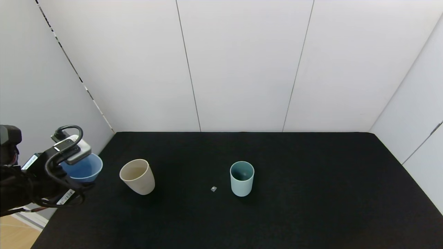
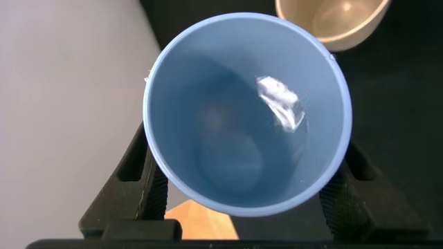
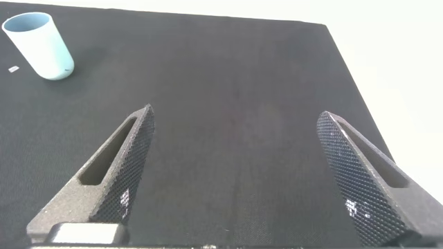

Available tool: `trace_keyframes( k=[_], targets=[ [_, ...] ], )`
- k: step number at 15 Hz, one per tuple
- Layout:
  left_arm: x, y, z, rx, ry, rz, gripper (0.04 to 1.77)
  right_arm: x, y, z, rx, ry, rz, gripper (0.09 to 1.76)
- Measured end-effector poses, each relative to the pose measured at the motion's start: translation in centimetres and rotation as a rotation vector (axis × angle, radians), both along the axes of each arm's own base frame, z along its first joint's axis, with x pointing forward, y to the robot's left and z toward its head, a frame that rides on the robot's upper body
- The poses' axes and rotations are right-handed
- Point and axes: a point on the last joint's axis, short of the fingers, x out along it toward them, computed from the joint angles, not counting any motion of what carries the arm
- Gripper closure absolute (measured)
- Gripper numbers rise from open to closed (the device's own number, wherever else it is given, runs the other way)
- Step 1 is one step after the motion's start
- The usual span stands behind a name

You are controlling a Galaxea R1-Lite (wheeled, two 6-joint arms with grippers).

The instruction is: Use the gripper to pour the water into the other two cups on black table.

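My left gripper [image 1: 81, 176] is shut on a light blue cup [image 1: 84, 168] and holds it at the far left edge of the black table [image 1: 311, 193]. In the left wrist view the blue cup [image 2: 246, 111] sits between my fingers [image 2: 149, 187] with water in it. The beige tapered cup [image 1: 137, 176] stands just right of it, and its rim shows in the left wrist view [image 2: 332, 21]. The mint green cup [image 1: 242, 178] with a dark teal inside stands near the table's middle and shows in the right wrist view [image 3: 40, 45]. My right gripper [image 3: 235, 180] is open over bare table.
A tiny pale scrap [image 1: 213, 188] lies on the table just left of the mint cup. White wall panels stand behind the table and along both sides. Wooden floor shows past the table's front left corner.
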Motion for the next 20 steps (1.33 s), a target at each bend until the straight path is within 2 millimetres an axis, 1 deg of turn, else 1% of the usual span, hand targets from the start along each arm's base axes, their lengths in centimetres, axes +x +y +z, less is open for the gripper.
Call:
trace_keyframes(
  k=[7,9,14,18,20],
  targets=[
    [1.4,0.2,-1.3,0.087,0.070,-0.019,0.59,0.0,0.0,0.0,0.000,0.000,-0.001,0.14],
    [2.1,0.0,-1.5,0.131,0.060,0.003,0.59,0.0,0.0,0.0,0.000,0.000,0.000,0.14],
    [3.8,0.0,-2.3,0.224,0.035,-0.006,0.59,0.0,0.0,0.0,0.000,0.000,0.000,0.14],
    [4.5,-0.5,-2.8,0.271,0.054,-0.010,0.59,0.0,0.0,0.0,0.000,0.000,0.000,0.14],
    [4.8,-1.0,-2.8,0.290,0.056,-0.016,0.59,0.0,0.0,0.0,0.000,0.000,0.000,0.14]
  ],
)
